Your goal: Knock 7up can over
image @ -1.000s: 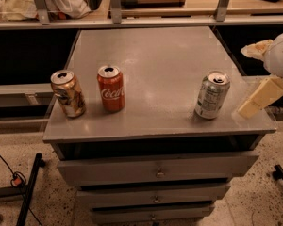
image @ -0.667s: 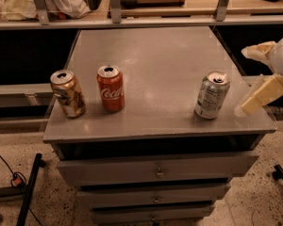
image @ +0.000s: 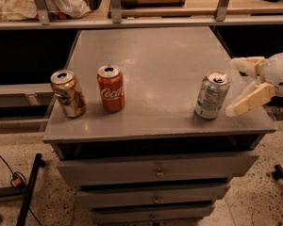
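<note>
The robot's hand [image: 231, 86] hangs at the right edge of a grey tabletop [image: 165, 55], its two pale fingers [image: 253, 98] spread wide apart and gripping nothing, one reaching leftward farther back and the other angled down and leftward toward the 7up can's lower side. The 7up can [image: 212, 95], silver-grey with a white fine-print panel facing the camera, stands upright just to the left of the hand, near the tabletop's front edge and level with the gap between the fingers. The tip of the nearer finger lies just beside the can's lower right side; whether it touches the can cannot be told from this angle. Well apart on the left half of the tabletop stand two more upright cans, a red Coca-Cola can [image: 111, 88] and, to its left near the left edge, a gold-and-brown patterned can [image: 68, 93] that leans slightly. All three cans show opened tops. The tabletop caps a grey cabinet with a stack of drawers [image: 155, 172] below its front edge, resting on a speckled floor. Behind the far edge runs a light wooden shelf [image: 146, 18] with metal uprights, and a pale bundle [image: 61, 1] lies on it at the far left.
</note>
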### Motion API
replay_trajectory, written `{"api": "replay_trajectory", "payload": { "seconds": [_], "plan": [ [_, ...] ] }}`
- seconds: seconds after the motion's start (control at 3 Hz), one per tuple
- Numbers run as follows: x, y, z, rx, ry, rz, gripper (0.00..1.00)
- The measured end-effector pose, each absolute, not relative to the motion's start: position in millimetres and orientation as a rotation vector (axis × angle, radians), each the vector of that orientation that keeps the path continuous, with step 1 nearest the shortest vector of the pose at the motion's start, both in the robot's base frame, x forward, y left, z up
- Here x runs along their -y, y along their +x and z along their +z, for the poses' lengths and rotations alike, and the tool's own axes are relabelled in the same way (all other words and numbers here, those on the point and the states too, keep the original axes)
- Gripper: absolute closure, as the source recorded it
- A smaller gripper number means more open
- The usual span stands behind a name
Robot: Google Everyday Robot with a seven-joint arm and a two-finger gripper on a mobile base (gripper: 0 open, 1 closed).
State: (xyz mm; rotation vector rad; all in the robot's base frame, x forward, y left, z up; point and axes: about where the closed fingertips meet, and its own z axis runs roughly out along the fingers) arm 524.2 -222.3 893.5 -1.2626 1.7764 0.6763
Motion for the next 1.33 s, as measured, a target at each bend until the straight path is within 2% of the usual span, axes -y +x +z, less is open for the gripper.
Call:
{"api": "replay_trajectory", "payload": {
  "seconds": [0.67, 1.0, 1.33],
  "plan": [
    [211, 524, 873, -1.593, -1.132, 0.819, 0.0],
    [203, 520, 866, -1.54, -1.082, 0.863, 0.17],
    [195, 517, 866, -1.5, -1.042, 0.915, 0.39]
  ]
}}
